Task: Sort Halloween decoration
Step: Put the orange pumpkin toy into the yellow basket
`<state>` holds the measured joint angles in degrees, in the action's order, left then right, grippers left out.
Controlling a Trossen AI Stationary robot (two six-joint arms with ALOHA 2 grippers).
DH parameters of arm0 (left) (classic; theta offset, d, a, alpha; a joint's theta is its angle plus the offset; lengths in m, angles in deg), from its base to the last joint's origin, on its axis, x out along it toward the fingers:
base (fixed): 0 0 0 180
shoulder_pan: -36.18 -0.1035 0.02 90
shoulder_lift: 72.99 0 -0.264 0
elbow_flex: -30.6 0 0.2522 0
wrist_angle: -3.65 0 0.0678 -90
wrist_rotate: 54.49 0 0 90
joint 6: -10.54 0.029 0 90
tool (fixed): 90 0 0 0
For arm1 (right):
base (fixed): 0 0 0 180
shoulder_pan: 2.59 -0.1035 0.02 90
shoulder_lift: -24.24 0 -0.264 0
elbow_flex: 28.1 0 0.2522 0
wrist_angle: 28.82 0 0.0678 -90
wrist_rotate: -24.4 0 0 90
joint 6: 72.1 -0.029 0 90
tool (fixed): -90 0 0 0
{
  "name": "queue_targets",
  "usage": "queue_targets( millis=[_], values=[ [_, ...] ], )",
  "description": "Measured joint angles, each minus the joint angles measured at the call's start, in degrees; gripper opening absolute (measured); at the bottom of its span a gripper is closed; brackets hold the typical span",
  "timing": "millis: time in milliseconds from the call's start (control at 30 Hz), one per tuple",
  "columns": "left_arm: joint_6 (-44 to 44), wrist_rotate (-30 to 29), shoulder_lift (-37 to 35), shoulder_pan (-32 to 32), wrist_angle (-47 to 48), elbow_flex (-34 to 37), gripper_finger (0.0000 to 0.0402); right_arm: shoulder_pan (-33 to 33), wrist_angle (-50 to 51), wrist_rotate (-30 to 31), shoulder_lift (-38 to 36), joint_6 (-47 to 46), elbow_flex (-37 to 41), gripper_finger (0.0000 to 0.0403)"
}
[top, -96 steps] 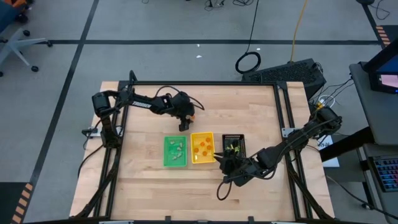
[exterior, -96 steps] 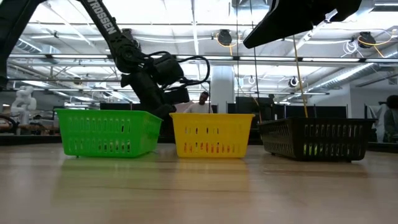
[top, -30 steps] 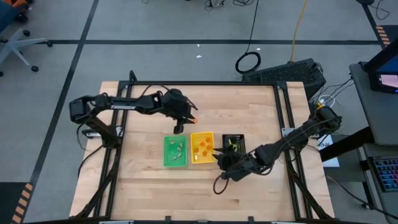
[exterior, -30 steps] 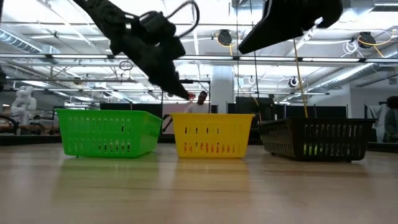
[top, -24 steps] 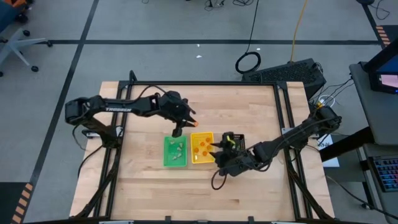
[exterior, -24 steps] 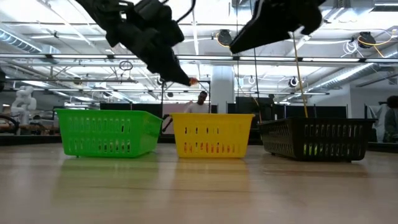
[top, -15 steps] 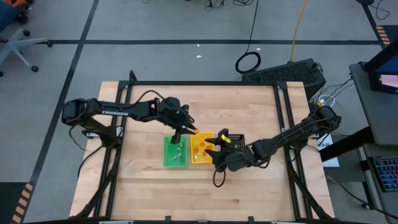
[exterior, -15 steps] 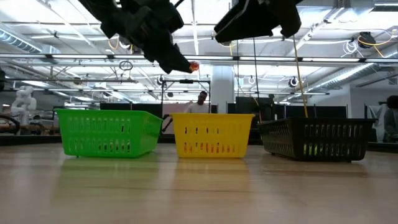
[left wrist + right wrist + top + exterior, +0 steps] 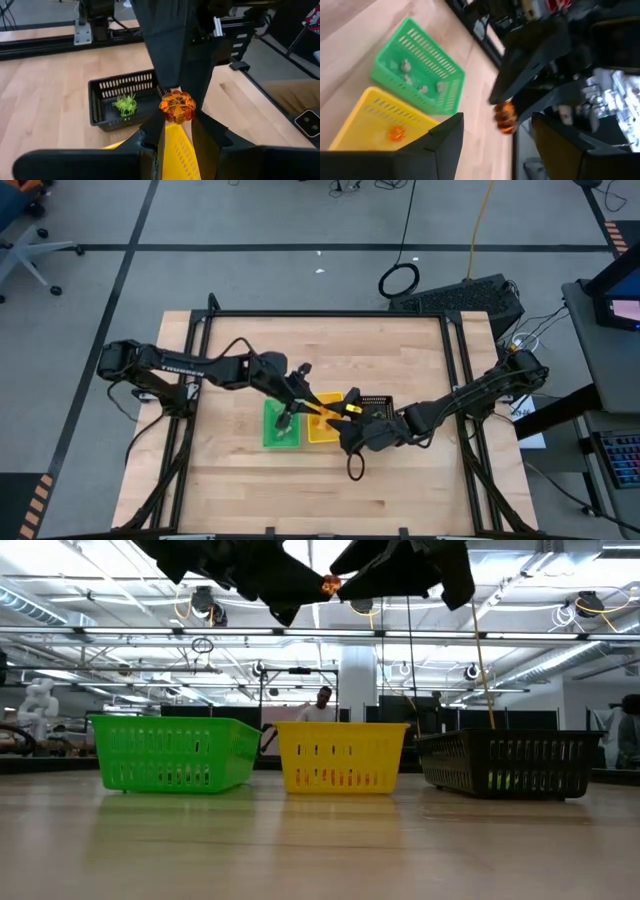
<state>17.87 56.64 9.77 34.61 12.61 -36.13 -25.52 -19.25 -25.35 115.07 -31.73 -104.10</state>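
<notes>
A small orange pumpkin-like plastic trinket (image 9: 177, 106) is pinched between the fingertips of the left gripper (image 9: 307, 406), held high in the air above the yellow slotted plastic tray (image 9: 340, 754); in the low view it shows as an orange dot (image 9: 330, 584) well clear of the tray rims. The right gripper (image 9: 492, 134) faces it from the right with its fingers spread wide and nothing between them; the trinket hangs just ahead of that gap. More orange pieces (image 9: 396, 133) already lie in the yellow tray; pale whitish-grey pieces (image 9: 422, 89) sit in the green slotted tray (image 9: 268, 433) to its left; a yellow-green spidery piece (image 9: 125, 105) lies in the black slotted tray (image 9: 106, 91) on the right; all three trays stand side by side on the light wooden table (image 9: 380, 350).

The step in hand looks like a hand-over of an orange piece from the left arm to the right. The right fingers must close on the trinket before the left fingers part.
</notes>
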Motion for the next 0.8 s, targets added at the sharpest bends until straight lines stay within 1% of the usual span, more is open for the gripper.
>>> queue_targets(
  millis=[167,267,333,533,700,800],
  values=[
    [-0.3,0.0,0.0,0.9,-0.3,0.0,0.0075,0.0,-4.8,-0.3,0.0,6.1,0.0,0.0216],
    [-1.1,0.0,0.0,1.0,-0.5,0.0,0.0075,0.4,-5.4,-3.2,0.0,8.1,0.0,0.0201],
    [-1.6,0.0,0.0,1.1,-0.5,0.0,0.0075,0.8,-5.5,-4.6,0.0,8.3,0.0,0.0189],
    [-2.6,0.0,0.0,1.3,-0.7,0.0,0.0075,1.6,-5.5,-4.8,0.0,8.4,0.0,0.0161],
    [-2.7,0.0,0.0,1.3,-0.8,0.0,0.0075,2.4,-5.4,-8.5,0.0,8.2,0.0,0.0137],
    [-3.1,0.0,0.0,1.3,-0.8,0.0,0.0075,2.8,-5.1,-9.1,0.0,7.6,0.0,0.0121]
  ],
)
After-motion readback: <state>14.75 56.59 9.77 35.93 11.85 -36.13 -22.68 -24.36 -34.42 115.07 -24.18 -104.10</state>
